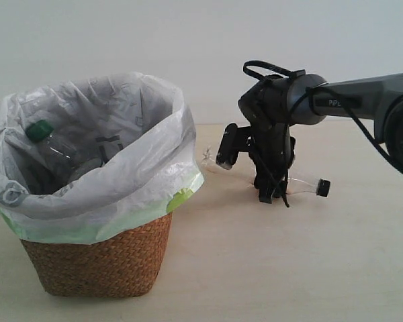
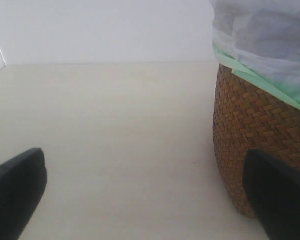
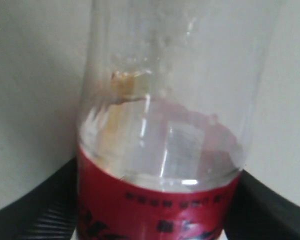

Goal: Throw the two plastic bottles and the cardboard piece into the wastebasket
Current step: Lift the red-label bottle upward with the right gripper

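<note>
Right wrist view shows a clear bottle (image 3: 165,100) with red label.

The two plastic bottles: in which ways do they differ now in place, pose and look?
The green-capped bottle is inside the basket, leaning with its cap up; the black-capped bottle lies flat on the table. The black-capped bottle shows a red label; on the green-capped bottle no label can be made out. Both are clear plastic with their caps on.
</note>
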Available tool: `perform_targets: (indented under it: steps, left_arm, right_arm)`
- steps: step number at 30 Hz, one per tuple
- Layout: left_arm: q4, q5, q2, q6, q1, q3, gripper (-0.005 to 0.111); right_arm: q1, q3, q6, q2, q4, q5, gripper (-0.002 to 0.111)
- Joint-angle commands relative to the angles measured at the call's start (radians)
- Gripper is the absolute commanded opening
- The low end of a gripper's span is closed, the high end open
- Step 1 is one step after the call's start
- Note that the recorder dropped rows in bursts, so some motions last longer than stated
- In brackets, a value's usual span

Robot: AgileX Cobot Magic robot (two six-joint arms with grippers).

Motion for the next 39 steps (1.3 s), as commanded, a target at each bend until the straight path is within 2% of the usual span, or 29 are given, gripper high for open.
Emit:
perform_targets:
  steps: [1,3,5,6,7,9,17,21,27,39]
  left_arm:
    - [-0.002,-0.008,-0.003,-0.009,-0.006,-0.004,0.108]
    - [-0.002,-0.008,-0.003,-0.009,-0.006,-0.004,0.108]
    - [-0.002,-0.008,-0.003,-0.009,-0.006,-0.004,0.108]
    - [-0.002,-0.008,-0.003,-0.009,-0.006,-0.004,0.108]
    - [-0.002,-0.008,-0.003,-0.009,-0.006,-0.004,0.108]
    - [-0.002,-0.008,-0.003,-0.009,-0.006,-0.004,0.108]
    - [-0.002,-0.008,-0.003,-0.009,-0.006,-0.004,0.108]
    - [-0.002,-0.008,-0.003,-0.009,-0.006,-0.004,0.108]
    - [-0.002,-0.008,-0.003,-0.009,-0.006,-0.004,0.108]
    - [-0.002,-0.008,-0.003,-0.009,-0.006,-0.004,0.108]
  right_arm:
    - [-0.006,0.008,0.009,0.043,0.045,0.015,0.065]
    - [-0.004,0.008,0.041,0.043,0.053,0.009,0.062]
    - [-0.002,0.008,0.069,0.040,0.053,0.007,0.049]
    - [0.000,0.008,0.087,0.038,0.053,0.005,0.039]
    - [0.002,0.008,0.108,0.035,0.049,0.001,0.023]
    - [0.006,0.008,0.151,0.028,0.047,-0.011,0.000]
    - [0.004,0.008,0.447,-0.090,0.050,-0.115,0.000]
    - [0.004,0.008,0.472,-0.175,0.106,-0.120,0.000]
    - [0.004,0.032,0.433,-0.285,0.343,-0.175,0.000]
    - [-0.002,0.535,0.500,-0.539,0.369,-0.660,0.000]
